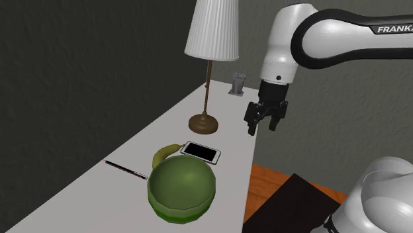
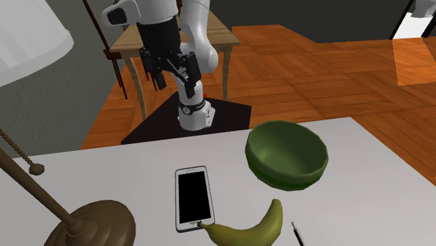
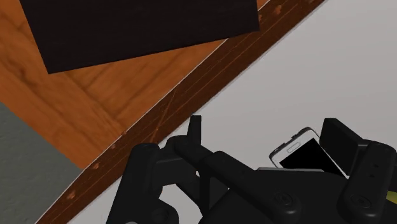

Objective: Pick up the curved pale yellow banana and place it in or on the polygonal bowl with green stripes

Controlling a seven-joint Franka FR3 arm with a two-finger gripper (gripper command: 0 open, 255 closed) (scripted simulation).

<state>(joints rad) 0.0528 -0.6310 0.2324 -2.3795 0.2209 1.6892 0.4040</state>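
Yellow-green banana (image 1: 163, 155) lies mid-frame in the shoulder view, against the phone (image 1: 200, 152) and near the bowl (image 1: 173, 212). The gripper (image 1: 262, 129), fingers apart, risks knocking either while descending.

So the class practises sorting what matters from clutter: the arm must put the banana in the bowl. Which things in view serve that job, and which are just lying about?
For the job:
curved olive-yellow banana
green faceted bowl
black two-finger tool, open

Lying about:
white smartphone with black screen
thin dark pen
lamp with white pleated shade and brown base
small grey holder
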